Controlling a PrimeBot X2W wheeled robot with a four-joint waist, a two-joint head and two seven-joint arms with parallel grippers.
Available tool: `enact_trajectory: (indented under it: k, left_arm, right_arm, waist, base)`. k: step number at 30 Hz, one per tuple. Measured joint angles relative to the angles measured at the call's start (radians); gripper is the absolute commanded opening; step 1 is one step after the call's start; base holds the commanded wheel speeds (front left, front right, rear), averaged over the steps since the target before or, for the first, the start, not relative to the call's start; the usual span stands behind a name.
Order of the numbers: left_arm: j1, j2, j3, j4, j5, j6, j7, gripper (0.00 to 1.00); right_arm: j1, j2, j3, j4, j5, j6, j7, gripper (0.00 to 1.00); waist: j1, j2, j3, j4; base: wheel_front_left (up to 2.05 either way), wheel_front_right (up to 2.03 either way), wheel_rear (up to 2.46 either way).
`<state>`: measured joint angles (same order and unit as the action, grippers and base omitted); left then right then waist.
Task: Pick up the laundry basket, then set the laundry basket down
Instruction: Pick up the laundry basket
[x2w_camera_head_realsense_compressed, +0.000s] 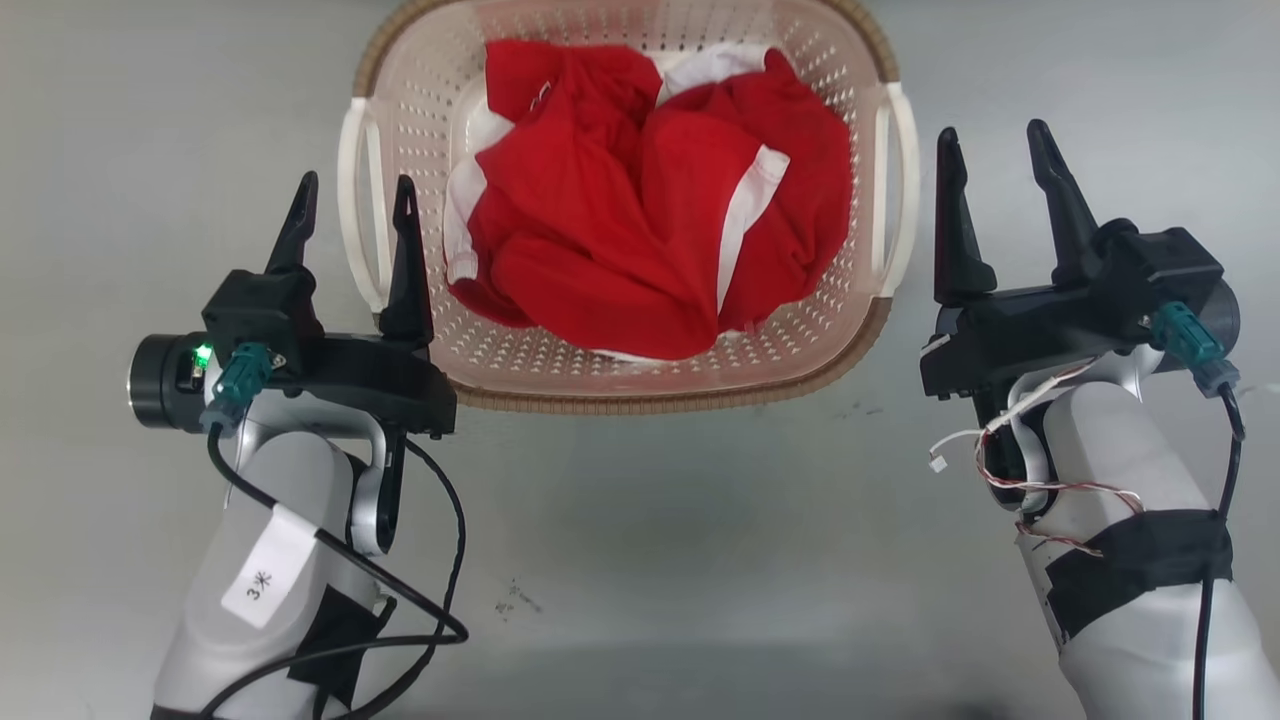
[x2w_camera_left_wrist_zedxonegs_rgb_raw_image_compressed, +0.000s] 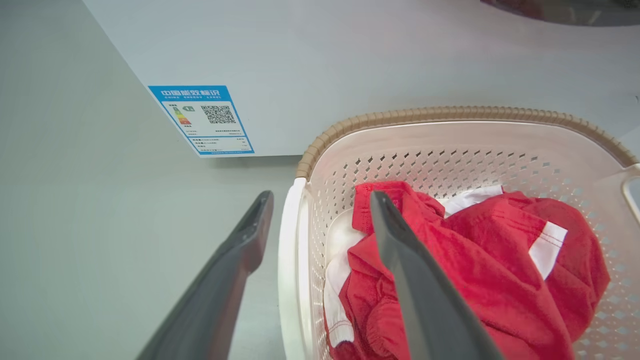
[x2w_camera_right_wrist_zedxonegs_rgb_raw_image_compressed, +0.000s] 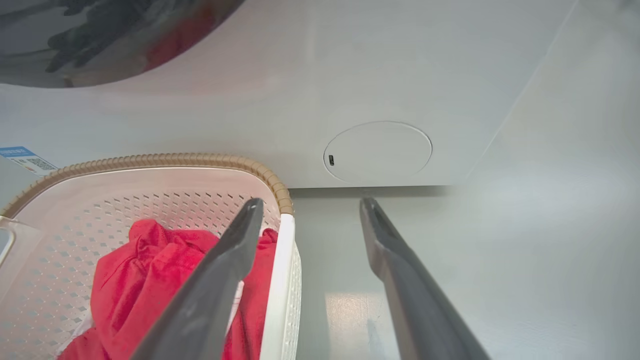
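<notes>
Left pincer (x2w_camera_head_realsense_compressed: 356, 183) is spread apart, one finger on either side of the white left handle (x2w_camera_head_realsense_compressed: 349, 150) of the laundry basket (x2w_camera_head_realsense_compressed: 640, 400). Right pincer (x2w_camera_head_realsense_compressed: 990, 130), also apart, hangs just beside the right handle (x2w_camera_head_realsense_compressed: 903, 190). The laundry basket sits on the grey floor (x2w_camera_head_realsense_compressed: 640, 560), with red clothes (x2w_camera_head_realsense_compressed: 620, 220) inside.

White tape label (x2w_camera_head_realsense_compressed: 265, 578) on left forearm (x2w_camera_head_realsense_compressed: 285, 480) reads "3米", blue-bordered energy label (x2w_camera_left_wrist_zedxonegs_rgb_raw_image_compressed: 201, 120) on white appliance front (x2w_camera_left_wrist_zedxonegs_rgb_raw_image_compressed: 375, 60) headed "中国能效标识", QR code and coloured rating arrows beneath, fine print too small to read, same label blurred in right wrist view (x2w_camera_right_wrist_zedxonegs_rgb_raw_image_compressed: 22, 157)
</notes>
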<state>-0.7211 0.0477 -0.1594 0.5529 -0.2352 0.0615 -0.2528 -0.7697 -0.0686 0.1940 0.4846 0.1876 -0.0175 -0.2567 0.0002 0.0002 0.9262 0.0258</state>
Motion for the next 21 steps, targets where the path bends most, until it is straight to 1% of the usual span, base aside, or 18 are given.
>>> enact_trajectory:
  k: [7, 14, 18, 20, 21]
  left_arm:
    - [-0.026, -0.001, 0.012, 0.062, -0.005, -0.001, 0.0, 1.0]
    - [-0.069, -0.001, 0.016, 0.131, -0.008, -0.009, 0.0, 1.0]
    - [-0.097, -0.003, 0.015, 0.176, -0.011, -0.02, 0.0, 1.0]
    - [-0.113, -0.004, 0.014, 0.2, -0.016, -0.036, 0.0, 1.0]
    - [-0.121, -0.005, 0.013, 0.211, -0.017, -0.036, 0.0, 1.0]
  right_arm:
    - [-0.023, 0.0, 0.01, 0.047, -0.003, 0.0, 0.0, 1.0]
    - [-0.065, 0.0, 0.031, 0.108, -0.003, 0.0, 0.0, 1.0]
    - [-0.088, 0.0, 0.038, 0.155, -0.002, -0.001, 0.0, 1.0]
    - [-0.1, 0.001, 0.042, 0.182, -0.002, -0.002, 0.0, 1.0]
    - [-0.107, 0.001, 0.044, 0.192, -0.001, -0.002, 0.0, 1.0]
  waist:
    - [0.0, 0.0, 0.051, 0.007]
    - [0.0, -0.0001, 0.074, 0.012]
    - [-0.0002, -0.0002, 0.083, 0.013]
    - [-0.0002, -0.0001, 0.086, 0.014]
    - [-0.0002, -0.0001, 0.088, 0.015]
  base:
    - [0.0, 0.0, 0.0]
    - [0.0, 0.0, 0.0]
    - [0.0, 0.0, 0.0]
    - [0.0, 0.0, 0.0]
    - [0.0, 0.0, 0.0]
